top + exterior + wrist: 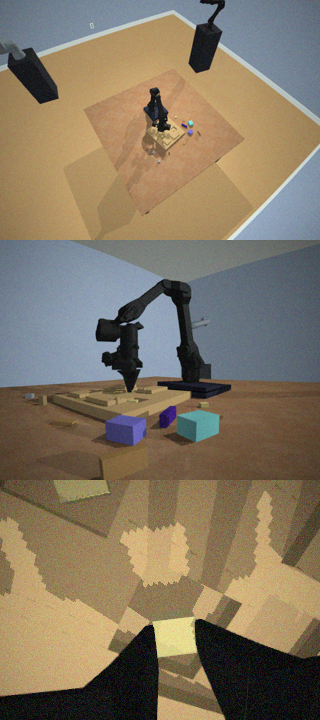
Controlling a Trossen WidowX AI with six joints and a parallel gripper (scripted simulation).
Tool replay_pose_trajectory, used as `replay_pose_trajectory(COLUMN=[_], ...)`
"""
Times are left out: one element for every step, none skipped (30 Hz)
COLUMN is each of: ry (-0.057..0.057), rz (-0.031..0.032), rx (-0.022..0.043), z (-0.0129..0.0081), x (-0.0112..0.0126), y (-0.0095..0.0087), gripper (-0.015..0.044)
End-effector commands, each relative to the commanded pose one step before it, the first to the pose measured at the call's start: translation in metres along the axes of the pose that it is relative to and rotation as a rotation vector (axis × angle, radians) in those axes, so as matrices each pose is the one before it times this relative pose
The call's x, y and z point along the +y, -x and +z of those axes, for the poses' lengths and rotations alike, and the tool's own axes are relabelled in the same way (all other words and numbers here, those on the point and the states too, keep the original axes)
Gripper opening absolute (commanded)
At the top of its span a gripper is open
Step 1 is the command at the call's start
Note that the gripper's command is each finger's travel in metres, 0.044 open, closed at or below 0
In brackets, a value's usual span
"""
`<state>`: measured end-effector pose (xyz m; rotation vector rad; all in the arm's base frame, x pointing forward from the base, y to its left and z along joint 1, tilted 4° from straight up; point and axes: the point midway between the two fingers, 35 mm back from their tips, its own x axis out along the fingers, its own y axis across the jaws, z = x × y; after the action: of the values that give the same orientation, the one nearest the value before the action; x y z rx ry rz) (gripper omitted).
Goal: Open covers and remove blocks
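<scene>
The tan puzzle board (180,133) (165,405) lies in front of the arm's base. My gripper (130,390) (173,630) points down at it, shut on a pale yellow block (175,640); the block sits between the fingertips, at a well in the wrist view. A second pale yellow block (133,400) (81,489) lies in another well. A flat cover (99,399) with a small knob (117,400) lies beside that well. Other raised tan pieces are on the board; shadow and the hand hide how far some covers stand open.
On the table beside the board are a cyan block (190,123) (197,425), a blue block (190,132) (125,429), a dark purple bar (184,125) (168,416), a small yellow block (175,117) (203,404), small pale blue blocks (159,161) and several tan pieces (124,463).
</scene>
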<state>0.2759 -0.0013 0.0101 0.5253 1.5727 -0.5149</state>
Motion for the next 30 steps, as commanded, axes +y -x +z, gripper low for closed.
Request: replay_pose_trajectory(ry=[-0.0009,-0.0001,-0.0001,-0.0001,-0.0001,-0.0001,-0.0001,-0.0001,-0.0001,-0.0001,-0.0001,-0.0001,-0.0001,-0.0001,-0.0001,-0.0001,-0.0001,-0.0001,-0.0001,-0.0001,-0.0001,-0.0001,-0.0001,-0.0001,-0.0001,-0.0001,0.0136,0.0408,0.0681,0.0828], rz=[0.00590,-0.00020,-0.00020,-0.00020,-0.00020,-0.00020,-0.00020,-0.00020,-0.00020,-0.00020,-0.00020,-0.00020,-0.00020,-0.00020,-0.00020,-0.00020,-0.00020,-0.00020,-0.00020,-0.00020,-0.00020,-0.00020,-0.00020,-0.00020,-0.00020,-0.00017,0.00000,0.00000,0.00000,0.00000], rx=[-0.00995,0.00007,0.00007,0.00007,0.00007,0.00007,0.00007,0.00007,0.00007,0.00007,0.00007,0.00007,0.00007,0.00007,0.00007,0.00007,0.00007,0.00007,0.00007,0.00007,0.00008,0.00008,0.00008,0.00008,0.00008,0.00006,0.00000,-0.00001,-0.00002,-0.00002], z=[0.00248,0.00001,0.00000,-0.00001,-0.00001,-0.00002,-0.00002,-0.00003,-0.00003,-0.00004,-0.00004,-0.00005,-0.00006,-0.00006,-0.00007,-0.00007,-0.00008,-0.00008,-0.00009,-0.00010,-0.00010,-0.00011,-0.00011,-0.00012,-0.00012,-0.00011,0.00003,0.00009,0.00015,0.00017], x=[0.00197,0.00003,0.00003,0.00003,0.00002,0.00002,0.00001,0.00001,0.00000,0.00000,0.00000,-0.00001,-0.00001,-0.00002,-0.00002,-0.00003,-0.00003,-0.00004,-0.00004,-0.00004,-0.00005,-0.00005,-0.00006,-0.00006,-0.00007,-0.00006,0.00003,0.00007,0.00010,0.00010], y=[0.00749,0.00129,0.00129,0.00129,0.00129,0.00129,0.00129,0.00130,0.00130,0.00130,0.00130,0.00130,0.00131,0.00131,0.00131,0.00131,0.00131,0.00131,0.00131,0.00131,0.00132,0.00132,0.00132,0.00132,0.00132,0.00109,0.00042,0.00125,0.00209,0.00255], gripper=[0.0080,0.0080,0.0080,0.0080,0.0080,0.0080,0.0080,0.0080,0.0080,0.0080,0.0080,0.0080,0.0080,0.0080,0.0080,0.0080,0.0080,0.0080,0.0080,0.0080,0.0080,0.0080,0.0080,0.0080,0.0080,0.0080,0.0080,0.0080,0.0080,0.0080])
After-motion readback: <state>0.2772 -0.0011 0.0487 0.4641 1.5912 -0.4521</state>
